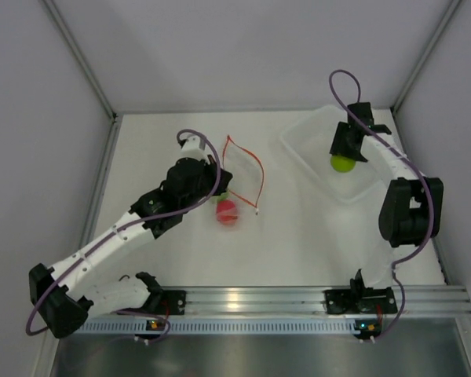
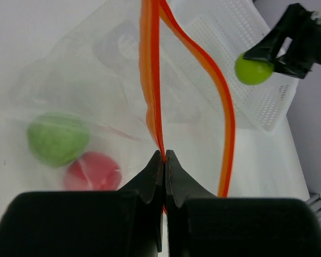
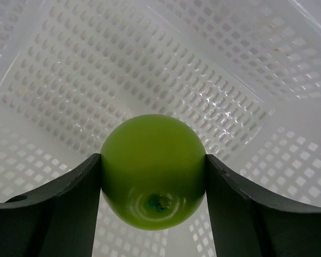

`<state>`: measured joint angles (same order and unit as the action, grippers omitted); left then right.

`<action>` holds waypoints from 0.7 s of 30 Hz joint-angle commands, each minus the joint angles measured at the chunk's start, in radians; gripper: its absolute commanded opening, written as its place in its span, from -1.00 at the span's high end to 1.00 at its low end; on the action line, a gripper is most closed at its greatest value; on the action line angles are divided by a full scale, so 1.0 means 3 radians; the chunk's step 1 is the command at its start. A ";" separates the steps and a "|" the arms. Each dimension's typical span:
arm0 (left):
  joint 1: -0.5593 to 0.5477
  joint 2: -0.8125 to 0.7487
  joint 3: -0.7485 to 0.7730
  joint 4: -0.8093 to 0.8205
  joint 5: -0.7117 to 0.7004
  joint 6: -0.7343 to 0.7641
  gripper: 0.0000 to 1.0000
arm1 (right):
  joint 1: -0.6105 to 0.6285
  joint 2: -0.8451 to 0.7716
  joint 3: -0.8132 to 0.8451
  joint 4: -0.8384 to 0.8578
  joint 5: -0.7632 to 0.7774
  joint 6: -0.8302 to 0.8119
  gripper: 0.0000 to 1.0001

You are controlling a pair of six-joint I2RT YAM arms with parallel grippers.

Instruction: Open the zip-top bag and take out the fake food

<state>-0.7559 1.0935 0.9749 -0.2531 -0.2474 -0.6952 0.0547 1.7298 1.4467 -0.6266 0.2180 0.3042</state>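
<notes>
Here, mid-frame, the left tool [image 2: 165,156] pinches the zip-top bag [image 1: 243,173] by its orange strip, red ball [image 1: 227,211] and green ball [image 2: 58,137] inside. Upper right, the right tool [image 3: 152,163] clamps a second green ball [image 3: 150,136] over the tub [image 3: 219,69]; dropping it likely comes next.

Crinkly clear bag [image 2: 96,69], glossy green ball [image 3: 152,171] — perforated plastic tub [image 3: 150,69]

You have nothing to read here: no text, label, brand, number or sign is legible in the overhead view or in either wrist view.
</notes>
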 commanded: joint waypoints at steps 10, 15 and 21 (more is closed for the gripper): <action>0.0081 0.0282 0.0192 -0.0281 0.0471 0.0282 1.00 | -0.0029 0.0263 0.0281 0.0248 0.0040 0.0019 -0.57; 0.0081 0.0502 0.0146 -0.0087 0.0676 0.0216 1.00 | -0.0029 0.0089 0.0408 0.0105 0.0005 -0.0063 -0.99; 0.0081 0.0727 0.0059 0.0209 0.1008 0.0037 1.00 | -0.0024 -0.0451 0.0210 0.0180 -0.0692 -0.0033 -0.99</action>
<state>-0.7341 1.2919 1.0088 -0.2855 -0.0174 -0.6460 0.0544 1.7489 1.5101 -0.6186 0.1673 0.2955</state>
